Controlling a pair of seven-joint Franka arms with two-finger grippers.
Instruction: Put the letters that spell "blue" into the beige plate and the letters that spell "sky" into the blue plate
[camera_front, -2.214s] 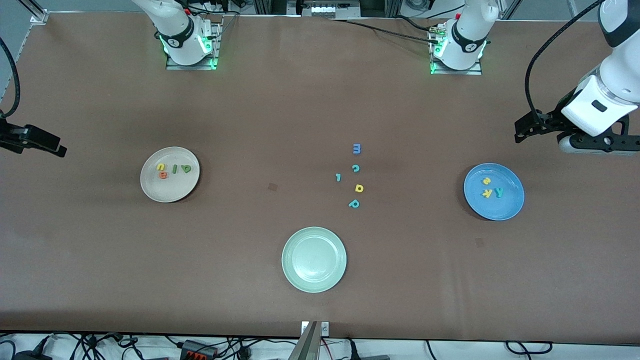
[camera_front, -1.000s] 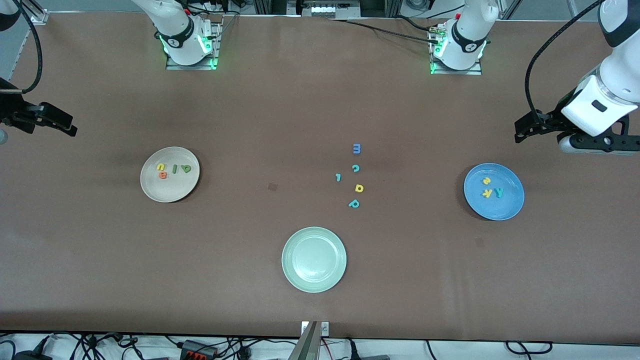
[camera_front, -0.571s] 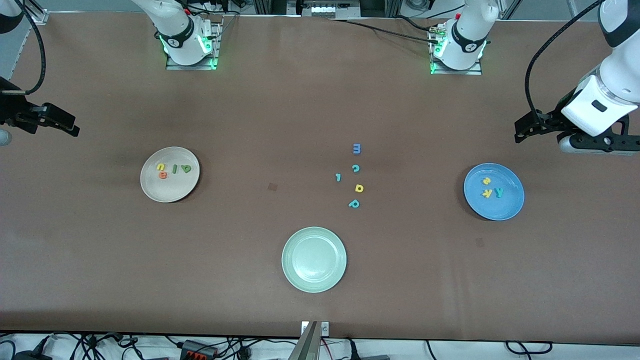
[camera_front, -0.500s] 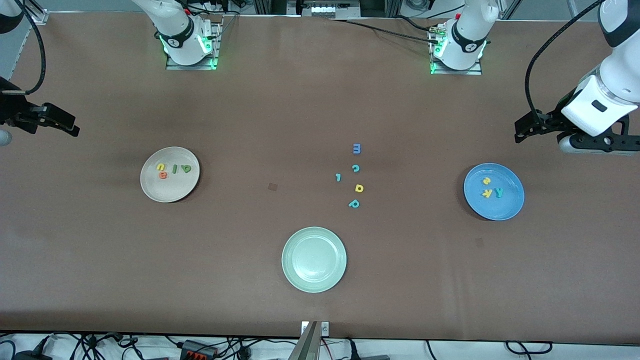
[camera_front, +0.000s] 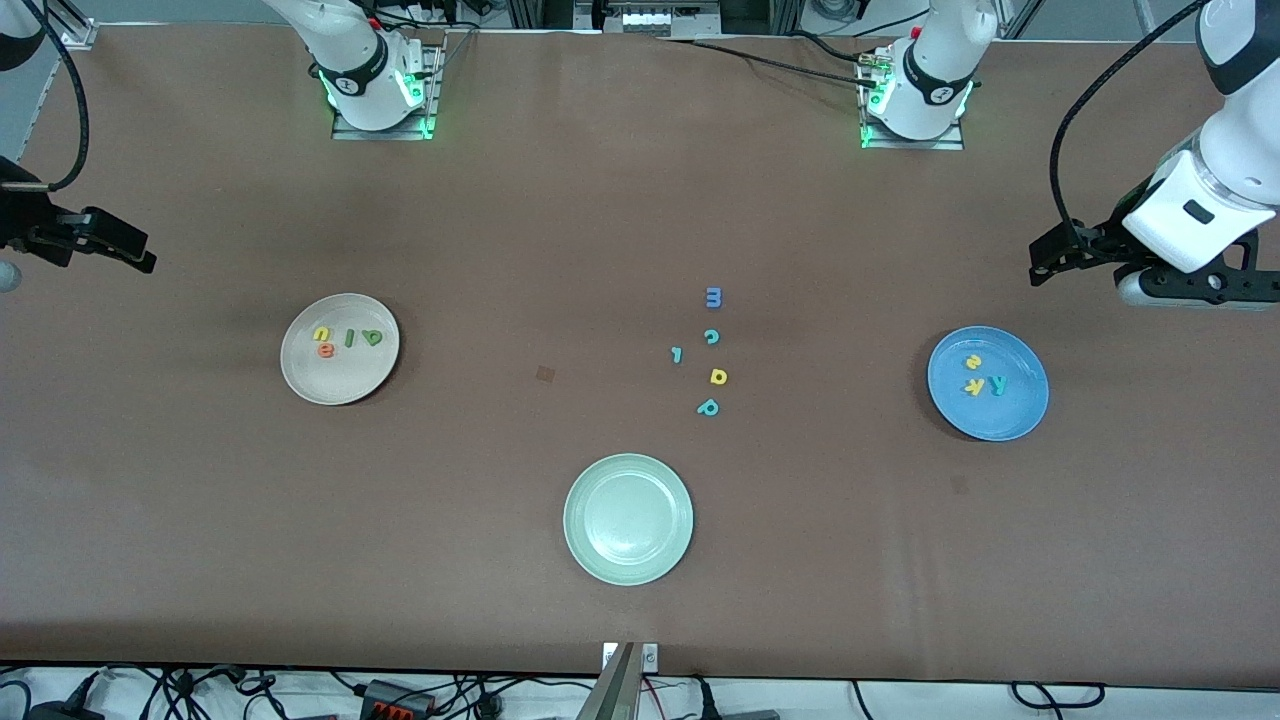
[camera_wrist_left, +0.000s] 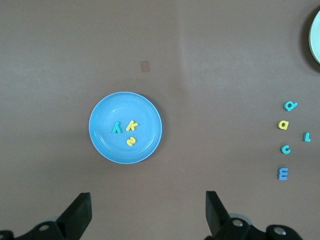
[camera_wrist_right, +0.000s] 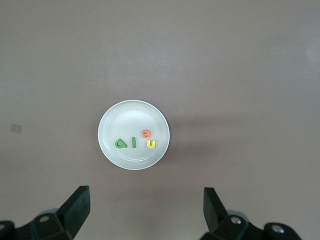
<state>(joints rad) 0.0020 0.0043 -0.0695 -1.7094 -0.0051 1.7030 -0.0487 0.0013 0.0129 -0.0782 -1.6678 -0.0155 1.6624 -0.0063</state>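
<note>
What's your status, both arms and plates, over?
Left pincer open, right pincer open, both empty. Blue letters in beige plate; sky letters in blue plate. Nothing obstructing.

Lots of room, with a few small things in the way

Five loose letters (camera_front: 710, 352) sit close together mid-table, the pale green plate (camera_front: 628, 519) nearer the camera. Wide bare table (camera_front: 500, 250) lies between them, the beige plate (camera_front: 340, 349) and the blue plate (camera_front: 988, 383).
</note>
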